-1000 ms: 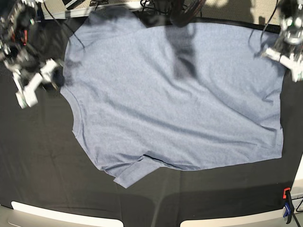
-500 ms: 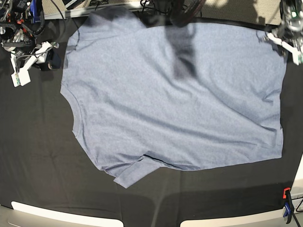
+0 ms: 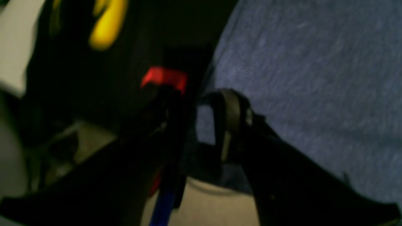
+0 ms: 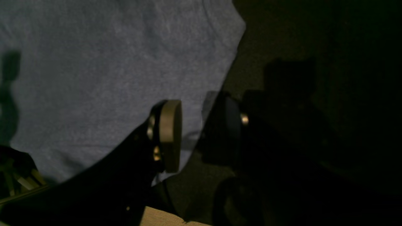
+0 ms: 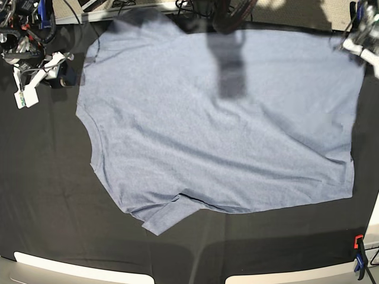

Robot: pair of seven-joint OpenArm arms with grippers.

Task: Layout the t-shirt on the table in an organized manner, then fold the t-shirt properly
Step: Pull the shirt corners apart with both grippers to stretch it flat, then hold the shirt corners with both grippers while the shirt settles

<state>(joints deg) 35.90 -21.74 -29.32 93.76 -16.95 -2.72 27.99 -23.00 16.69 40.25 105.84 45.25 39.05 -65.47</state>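
T-shirt point(image 5: 219, 118) lay spread flat on the black worktop point(image 5: 53, 195), filling most of the base view from 10 to 4 o'clock, plain side up, no lettering visible. One sleeve point(image 5: 161, 218) stuck out at 6 o'clock. Right hand point(image 5: 35, 77) sat at 10 o'clock just off the shirt's edge; its wrist view showed the fingers point(image 4: 169, 135) parted over that edge, nothing gripped. Left hand point(image 5: 362, 47) was at 2 o'clock at the shirt's far corner; its wrist view was blurred, fingers point(image 3: 230, 122) apart with cloth showing in the gap, released. Orange and blue clamp point(image 5: 359, 257) at 4 o'clock on the worktop edge.
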